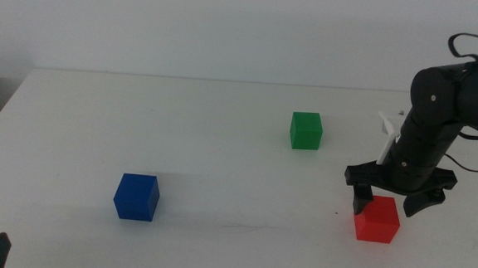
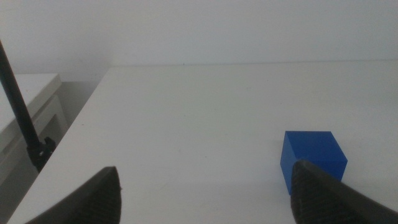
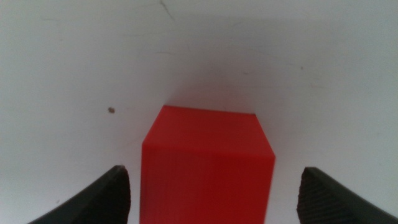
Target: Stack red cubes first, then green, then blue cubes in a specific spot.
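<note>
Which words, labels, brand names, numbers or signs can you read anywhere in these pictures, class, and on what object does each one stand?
None can be read in any view.
red cube: plain faces, no text.
green cube: plain.
blue cube: plain.
white table: unmarked but for a tiny dark speck.
right gripper and left gripper: dark, open, no visible label.

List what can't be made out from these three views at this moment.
- Red cube: lower part cut off by the right wrist view's bottom edge; whether the open right claw touches it is not visible.
- Red cube in middle view: its far side is covered by the right claw.
- Blue cube: one corner hidden behind a left claw finger in the left wrist view.
- Left arm: only a dark tip at the middle view's bottom edge.
- Green cube: absent from both wrist views.
</note>
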Robot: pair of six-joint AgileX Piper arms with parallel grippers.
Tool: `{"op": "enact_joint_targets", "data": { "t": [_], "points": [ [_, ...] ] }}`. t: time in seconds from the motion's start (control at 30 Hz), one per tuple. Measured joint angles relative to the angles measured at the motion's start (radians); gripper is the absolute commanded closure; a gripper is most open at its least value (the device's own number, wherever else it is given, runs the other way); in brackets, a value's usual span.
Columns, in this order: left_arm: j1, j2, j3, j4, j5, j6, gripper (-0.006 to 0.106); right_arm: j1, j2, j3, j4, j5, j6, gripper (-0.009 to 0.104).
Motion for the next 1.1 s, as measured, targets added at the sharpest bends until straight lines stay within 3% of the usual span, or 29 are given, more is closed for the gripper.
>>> {"op": "enact_joint_targets", "data": {
  "t": [0.27,0.37,0.5,0.7,0.93,1.1],
  "points": [
    [0.0,0.0,0.0,0.0,0.0,0.0,0.007,0.001,0.07,-0.001,-0.001,-0.035,0.02,0.005],
    [0.0,0.0,0.0,0.0,0.0,0.0,0.007,0.008,0.076,-0.001,0.0,-0.036,0.062,0.012],
    [0.0,0.0,0.0,0.0,0.0,0.0,0.007,0.014,0.076,-0.002,-0.007,-0.05,0.113,0.039],
    [0.0,0.0,0.0,0.0,0.0,0.0,0.007,0.014,0.076,-0.007,-0.007,-0.057,0.135,0.095],
    [0.0,0.0,0.0,0.0,0.0,0.0,0.007,0.027,0.068,-0.069,-0.007,0.03,0.138,0.096],
    [0.0,0.0,0.0,0.0,0.0,0.0,0.007,0.102,0.072,-0.25,-0.014,0.18,0.139,0.096]
  ]
}}
